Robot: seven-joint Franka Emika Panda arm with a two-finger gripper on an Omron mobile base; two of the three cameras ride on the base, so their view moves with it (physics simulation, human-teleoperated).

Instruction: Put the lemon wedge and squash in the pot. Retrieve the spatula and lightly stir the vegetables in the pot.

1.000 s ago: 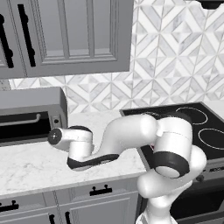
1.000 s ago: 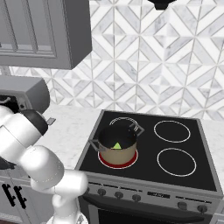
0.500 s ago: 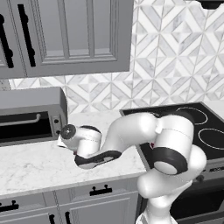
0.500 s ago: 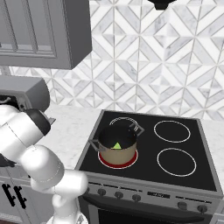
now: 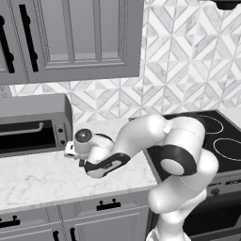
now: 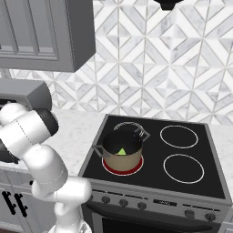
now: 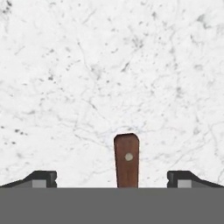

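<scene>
Spatula (image 7: 126,160) pokes up in the hand view on the marble counter (image 7: 109,78), just the rounded end of the reddish-brown handle, the rest cut off below, blade out of frame. Fingertips (image 7: 41,178) are two dark nubs at the bottom, clipped too. From the left base view the forearm covers the gripper (image 5: 81,160) almost entirely. Over on the stove, the pot (image 6: 122,150) shows a green wedge (image 6: 121,151) inside; anything else in that black interior is too dark to tell.

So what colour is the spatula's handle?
Dark reddish-brown; the spatula handle shows best in the hand view.
</scene>
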